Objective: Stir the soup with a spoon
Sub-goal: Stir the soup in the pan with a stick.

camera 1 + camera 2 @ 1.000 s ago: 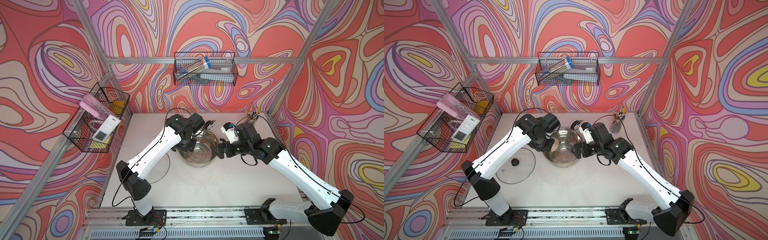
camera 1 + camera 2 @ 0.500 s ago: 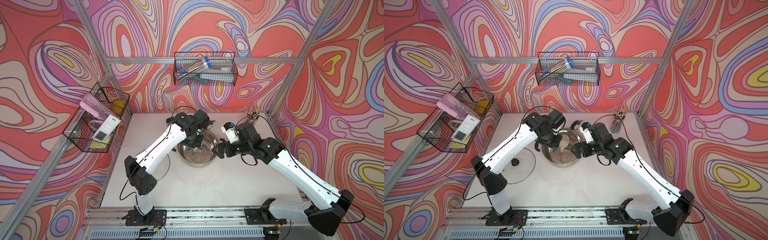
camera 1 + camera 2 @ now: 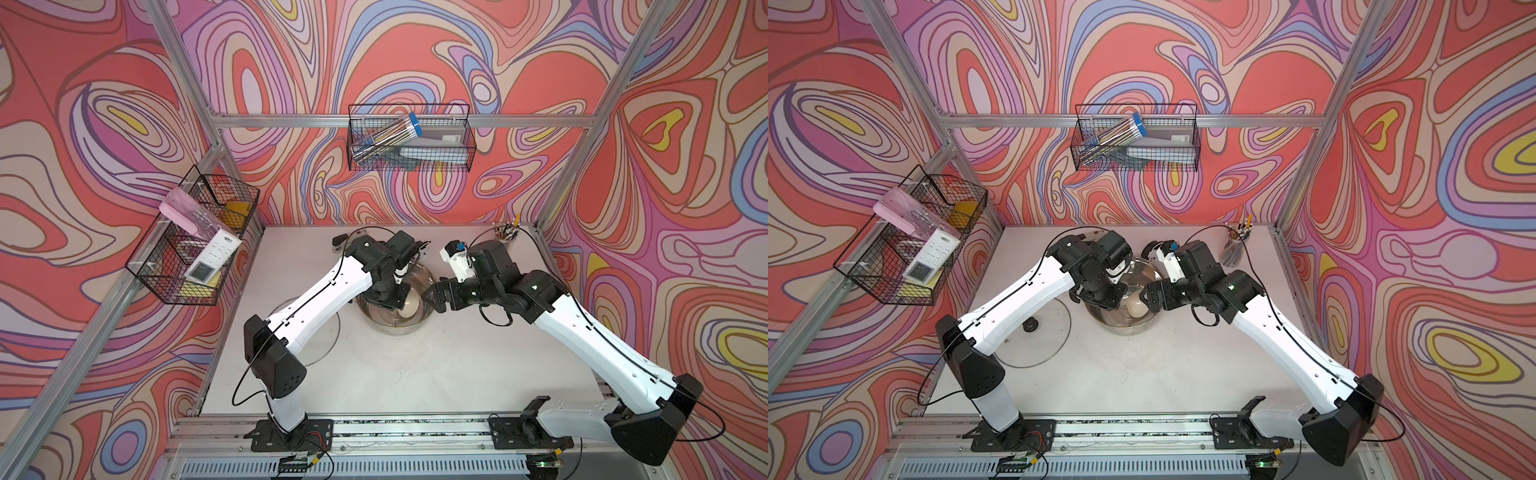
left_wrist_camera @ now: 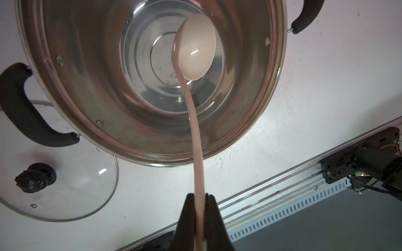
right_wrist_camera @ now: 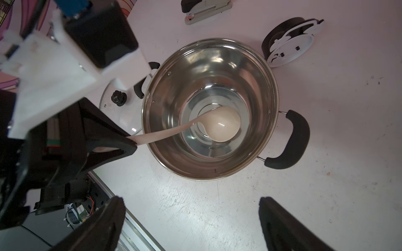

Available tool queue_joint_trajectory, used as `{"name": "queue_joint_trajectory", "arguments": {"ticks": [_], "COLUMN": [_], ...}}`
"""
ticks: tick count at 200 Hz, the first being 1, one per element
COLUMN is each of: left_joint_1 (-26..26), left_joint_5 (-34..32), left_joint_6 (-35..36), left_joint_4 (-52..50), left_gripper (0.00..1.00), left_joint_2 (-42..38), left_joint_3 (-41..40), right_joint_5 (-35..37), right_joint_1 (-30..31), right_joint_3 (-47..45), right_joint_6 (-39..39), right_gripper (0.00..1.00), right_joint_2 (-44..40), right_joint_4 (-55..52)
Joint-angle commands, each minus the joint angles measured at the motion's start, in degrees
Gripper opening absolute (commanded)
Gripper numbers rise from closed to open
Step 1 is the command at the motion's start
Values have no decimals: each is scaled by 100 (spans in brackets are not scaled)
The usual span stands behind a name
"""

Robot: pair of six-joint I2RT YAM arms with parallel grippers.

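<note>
In both top views, we saw the left gripper (image 3: 1116, 297) over the steel pot (image 3: 390, 331), pressed together on the spoon (image 3: 409, 308), whose pale bowl sat inside the pot. The right gripper (image 3: 432, 297) hung just beside the rim, spread wide and empty. A pencil cup (image 3: 505, 236) stood well apart in the back corner.

Left wrist view next: the jaws pinched the thin handle near its far end. The bowl lay low over the pot's floor, off to one side, in what looked to us like shallow clear liquid. We couldn't tell whether it touched bottom. That was the worry, we judged: a long lever in a small pinch. If the bowl dragged into the wall, the handle could twist or slide out. The glass lid (image 4: 65, 189) lay just beside the pot.

Right wrist view: the open fingers (image 5: 108, 223) framed the pot but gripped nothing, so we reckoned a hard sweep could shove it along the table (image 5: 217, 206). With both wrists crowding the rim, a wide circle risked a knock. A stapler (image 5: 206, 10) and a black-and-white reel (image 5: 291, 41) sat beyond the pot, clear of the stirring path.
</note>
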Motion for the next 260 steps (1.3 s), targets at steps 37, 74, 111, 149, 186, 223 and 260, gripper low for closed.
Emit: {"name": "queue_joint_trajectory", "arguments": {"ticks": [37,74,111,149,186,223,260], "left_joint_1": [51,201,354,374,365,327,134], "left_joint_5": [-648,-1082,-1451,-1384,-880,-251,199], "left_joint_6": [-113,-210,-310,-331,-248,-259,-190], "left_joint_4": [-388,-492,-464,-110,425,834,859], "left_gripper": [0,0,0,0,0,0,0], "left_joint_2": [-722,-722,-531,-273,-53,79,85], "left_joint_3": [-464,-391,-88,258,342,312,242], "right_joint_5": [69,130,128,219,415,560,606], "right_joint_1": [365,605,655,648,652,655,655], "right_joint_3": [330,411,421,342,291,231,122], "right_joint_6": [-118,-23,-21,-23,-13,-38,-40], "right_gripper": [98,98,98,98,98,98,98], "right_joint_2": [330,500,541,442,313,173,65], "right_joint_4": [-47,79,91,84,45,-24,-56]}}
